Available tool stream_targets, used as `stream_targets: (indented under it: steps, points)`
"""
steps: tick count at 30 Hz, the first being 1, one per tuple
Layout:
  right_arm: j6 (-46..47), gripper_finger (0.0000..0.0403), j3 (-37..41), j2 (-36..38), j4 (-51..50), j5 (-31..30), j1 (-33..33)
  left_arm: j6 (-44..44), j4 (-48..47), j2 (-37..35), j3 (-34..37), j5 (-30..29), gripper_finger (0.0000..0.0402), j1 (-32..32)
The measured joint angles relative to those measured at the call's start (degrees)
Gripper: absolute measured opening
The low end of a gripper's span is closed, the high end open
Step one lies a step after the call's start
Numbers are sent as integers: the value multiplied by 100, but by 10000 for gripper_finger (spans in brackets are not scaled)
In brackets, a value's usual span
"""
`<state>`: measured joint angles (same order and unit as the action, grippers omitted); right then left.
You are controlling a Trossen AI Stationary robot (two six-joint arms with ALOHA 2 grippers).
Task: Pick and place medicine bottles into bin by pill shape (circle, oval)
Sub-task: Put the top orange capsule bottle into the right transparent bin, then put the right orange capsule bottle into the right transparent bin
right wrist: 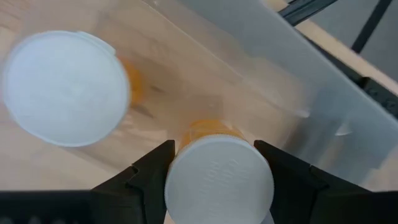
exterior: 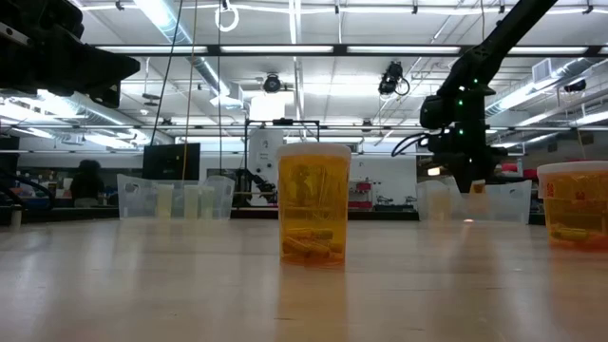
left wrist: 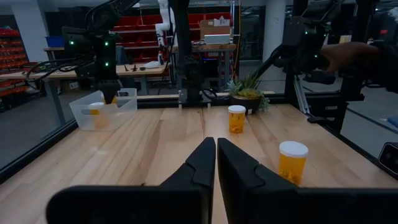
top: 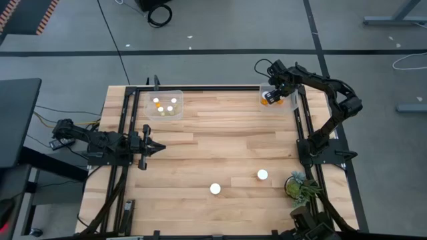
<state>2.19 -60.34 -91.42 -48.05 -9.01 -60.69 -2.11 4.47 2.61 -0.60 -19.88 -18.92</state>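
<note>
My right gripper (top: 272, 97) reaches down into the clear bin (top: 287, 105) at the table's far right and is shut on an amber medicine bottle with a white cap (right wrist: 217, 180). A second capped bottle (right wrist: 65, 87) stands in that bin beside it. Two more bottles (top: 215, 189) (top: 262, 175) stand upright on their bases on the wood near the front; they also show in the low view (exterior: 313, 204) (exterior: 575, 204). A clear bin (top: 165, 105) at the far left holds several bottles. My left gripper (top: 157, 148) is shut and empty over the table's left part. My right gripper pinches the bottle between its two fingers (right wrist: 152, 171), at or just under the round white cap's rim (right wrist: 177, 186). The fingers come from above, pointing down. The bottle is upright inside the bin; whether its base rests on the bin floor, I cannot tell.
A green potted plant (top: 299, 187) stands at the front right, close to the nearer bottle. Black frame rails (top: 300, 127) run along both sides and the far edge. The bin's clear wall (right wrist: 298, 81) rises right beside my right gripper. Bare wood lies between the bins.
</note>
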Motion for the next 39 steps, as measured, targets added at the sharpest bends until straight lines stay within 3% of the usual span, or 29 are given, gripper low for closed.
stream_targets:
  steps: [24,39]
  points:
    - [77,221,378,4,480,174,84,-11,0,-2,0,-2,29,-2]
    - [13,268,126,-13,579,119,82,-7,0,-1,0,0,24,-2]
